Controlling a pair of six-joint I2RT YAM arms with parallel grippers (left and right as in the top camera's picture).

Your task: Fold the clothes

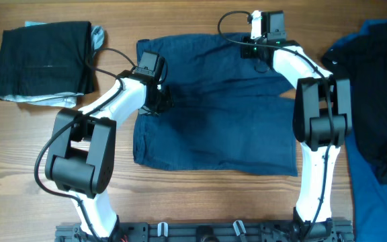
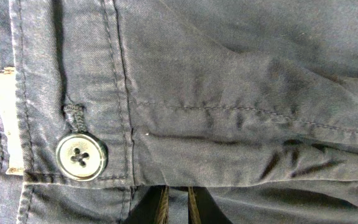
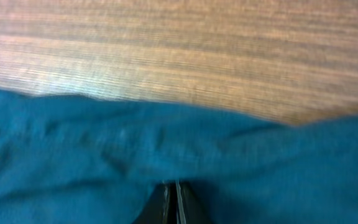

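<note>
The navy-blue shorts (image 1: 213, 107) lie spread flat in the middle of the wooden table (image 1: 200, 202). My left gripper (image 1: 160, 101) is at their left edge, shut on a fold of fabric. In the left wrist view its jaws (image 2: 178, 208) pinch cloth just below a seam, near a small pale button (image 2: 81, 157) on the shorts (image 2: 229, 93). My right gripper (image 1: 255, 50) is at the shorts' far edge. In the right wrist view its jaws (image 3: 172, 202) are shut under a ridge of blue fabric (image 3: 104, 149), with bare table (image 3: 197, 50) beyond.
A folded black garment (image 1: 44, 62) lies at the far left over a grey piece. A heap of blue and black clothes (image 1: 378, 101) fills the right edge. The robot bases stand along the front edge.
</note>
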